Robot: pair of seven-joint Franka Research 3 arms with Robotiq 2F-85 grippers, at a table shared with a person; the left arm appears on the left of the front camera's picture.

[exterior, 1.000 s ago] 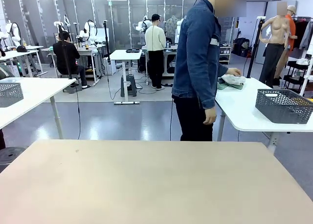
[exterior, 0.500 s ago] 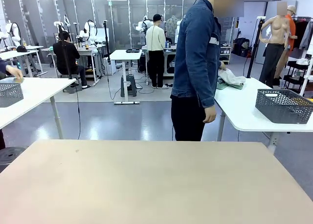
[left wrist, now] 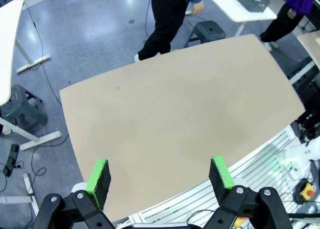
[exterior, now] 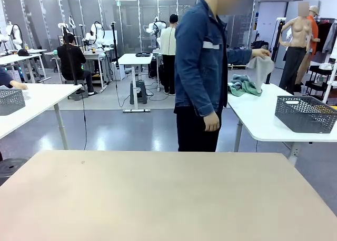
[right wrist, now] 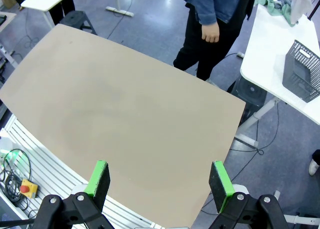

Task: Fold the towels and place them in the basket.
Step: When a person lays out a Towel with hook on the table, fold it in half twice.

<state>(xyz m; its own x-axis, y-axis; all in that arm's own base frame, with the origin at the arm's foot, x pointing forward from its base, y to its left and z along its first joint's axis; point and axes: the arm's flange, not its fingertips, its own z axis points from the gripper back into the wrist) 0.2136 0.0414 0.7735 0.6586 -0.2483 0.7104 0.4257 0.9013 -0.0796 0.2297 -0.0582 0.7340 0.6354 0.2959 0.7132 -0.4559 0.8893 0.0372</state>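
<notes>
Right tool (right wrist: 159, 171) gapes, well apart from the mint towel (exterior: 243, 86).

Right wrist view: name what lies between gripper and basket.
Bare tabletop beyond the right gripper, then floor and a stool, then white table up to the basket.

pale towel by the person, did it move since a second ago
Yes. The pale towel has risen off the white side table: the person's hand now holds it hanging, up and right of the mint green towel still lying there.
</notes>
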